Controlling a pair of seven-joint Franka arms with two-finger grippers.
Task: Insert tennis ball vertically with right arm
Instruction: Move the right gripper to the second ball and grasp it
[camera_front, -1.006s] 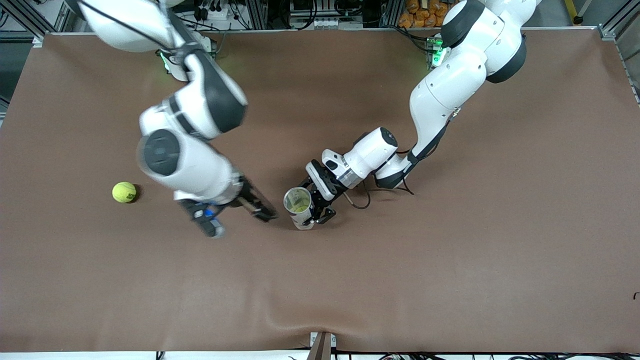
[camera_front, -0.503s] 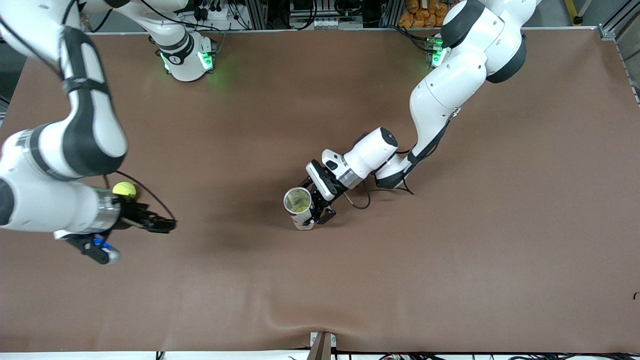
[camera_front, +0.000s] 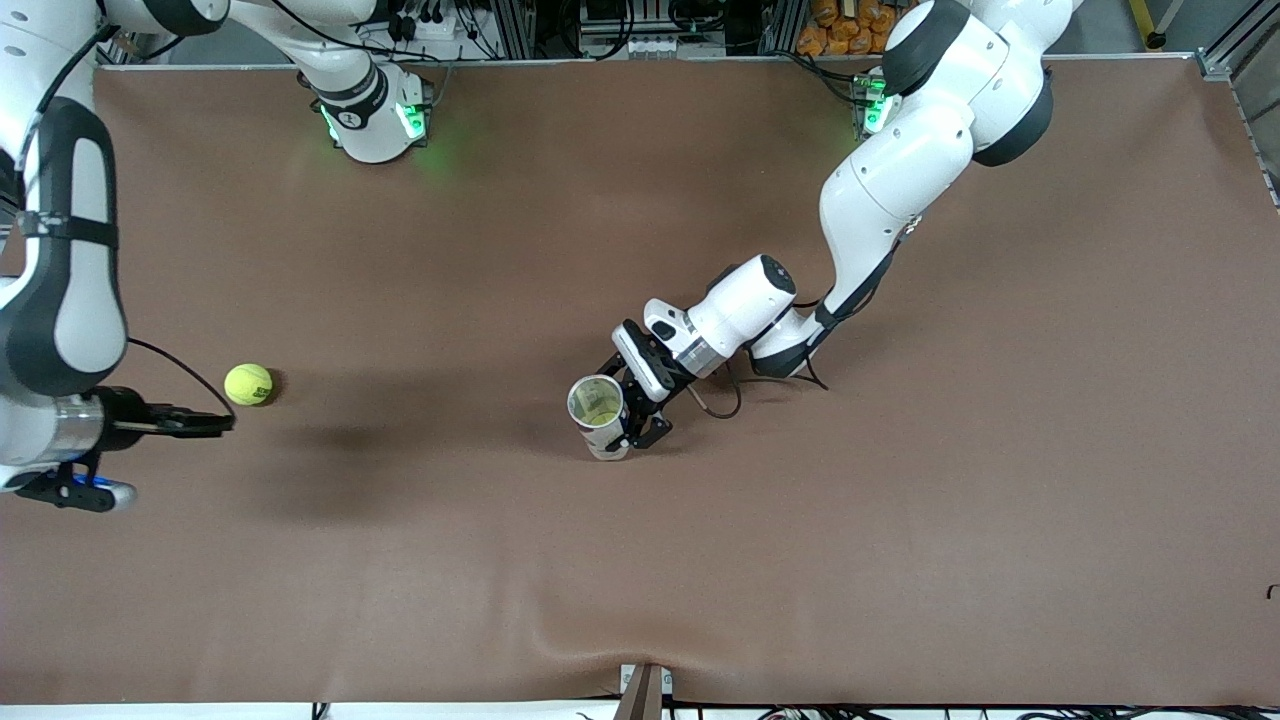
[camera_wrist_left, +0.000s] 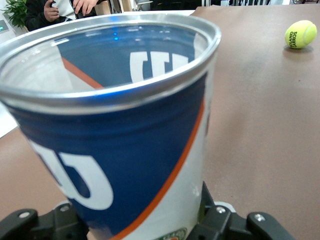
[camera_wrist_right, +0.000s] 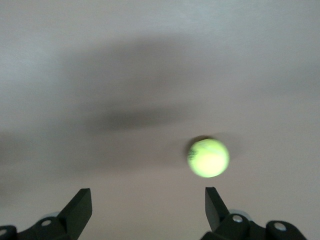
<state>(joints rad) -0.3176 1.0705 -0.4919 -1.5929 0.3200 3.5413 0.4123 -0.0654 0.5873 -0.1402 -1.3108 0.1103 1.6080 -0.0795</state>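
Front view, clock directions taken about the middle of the tabletop (camera_front: 900, 560), brown cloth cover.

Tennis ball (camera_front: 249, 384): lies on the cloth at about 9 o'clock, toward the right arm's end of the tabletop, well apart from the can. It is not gripped and nothing touches it. Also seen in the right wrist view (camera_wrist_right: 208, 158) and, small, in the left wrist view (camera_wrist_left: 300, 34).

Can (camera_front: 598, 413): stands upright close to the centre, slightly toward 8 o'clock, mouth open and facing up. Metal rim, blue wall with white lettering and an orange stripe in the left wrist view (camera_wrist_left: 125, 150). Something yellowish shows down inside it from the front; cannot tell what.

Left end effector (camera_front: 632, 418): at the can, fingers pressed onto its wall from either side, pinching it well above the cloth. The left arm reaches in from its base at about 1 o'clock.

Right end effector (camera_front: 205, 424): at about 9 o'clock, well above the cloth just beside the ball, on the side of the ball away from the can. Fingers spread wide with nothing between them; in the right wrist view both black fingertips (camera_wrist_right: 80, 207) show well apart, the ball lying off ahead of them, closer to one fingertip than the other.
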